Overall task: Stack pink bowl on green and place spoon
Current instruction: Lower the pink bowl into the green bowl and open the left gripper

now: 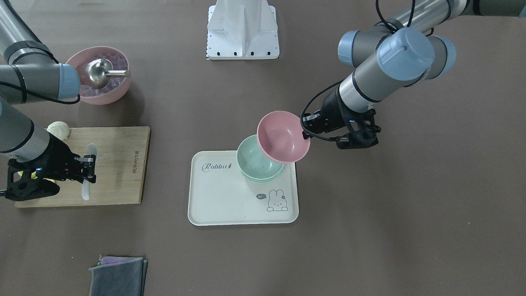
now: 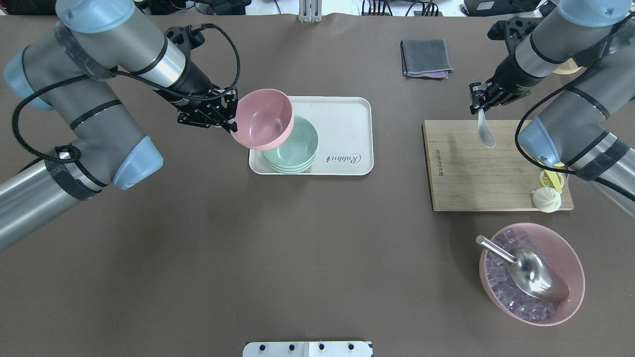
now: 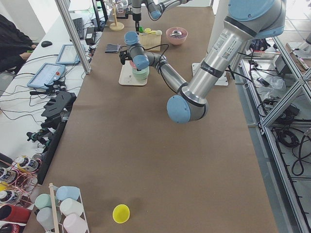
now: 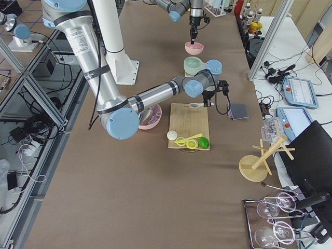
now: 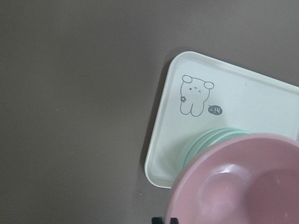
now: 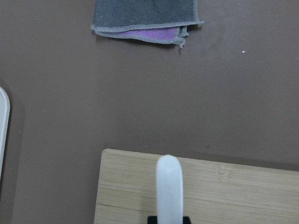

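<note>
My left gripper is shut on the rim of the pink bowl and holds it tilted, just above the stack of green bowls on the white rabbit tray. In the front view the pink bowl overlaps the far right edge of the green bowls, with the left gripper at its rim. My right gripper is shut on the white spoon at the far edge of the wooden board. I cannot tell whether the spoon touches the board.
A large pink bowl of ice cubes with a metal scoop stands near the board's near side. A dumpling and a lemon slice lie on the board's right end. A folded grey cloth lies at the far side.
</note>
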Available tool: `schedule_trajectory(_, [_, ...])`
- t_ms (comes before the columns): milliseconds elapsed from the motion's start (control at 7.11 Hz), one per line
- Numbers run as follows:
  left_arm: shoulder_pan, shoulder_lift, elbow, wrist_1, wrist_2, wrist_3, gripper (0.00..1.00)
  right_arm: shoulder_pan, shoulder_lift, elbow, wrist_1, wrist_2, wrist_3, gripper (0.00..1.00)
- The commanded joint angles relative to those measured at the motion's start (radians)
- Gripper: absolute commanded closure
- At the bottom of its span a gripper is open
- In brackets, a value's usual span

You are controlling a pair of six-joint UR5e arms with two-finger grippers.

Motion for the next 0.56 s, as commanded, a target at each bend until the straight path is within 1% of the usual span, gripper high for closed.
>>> schedule_trajectory(0, [0.046, -0.001, 0.072, -0.141, 0.036, -0.050, 1.00, 0.005, 0.005, 0.000, 0.000, -0.003, 0.009, 1.00])
schedule_trajectory(141, [0.058, -0.007, 0.072, -0.141, 0.070, -0.051, 1.00, 0.003, 0.005, 0.000, 0.000, -0.003, 0.009, 1.00])
schedule_trajectory(422, [0.068, -0.033, 0.087, -0.143, 0.075, -0.059, 1.00, 0.005, 0.003, 0.000, 0.000, -0.004, 0.007, 1.00])
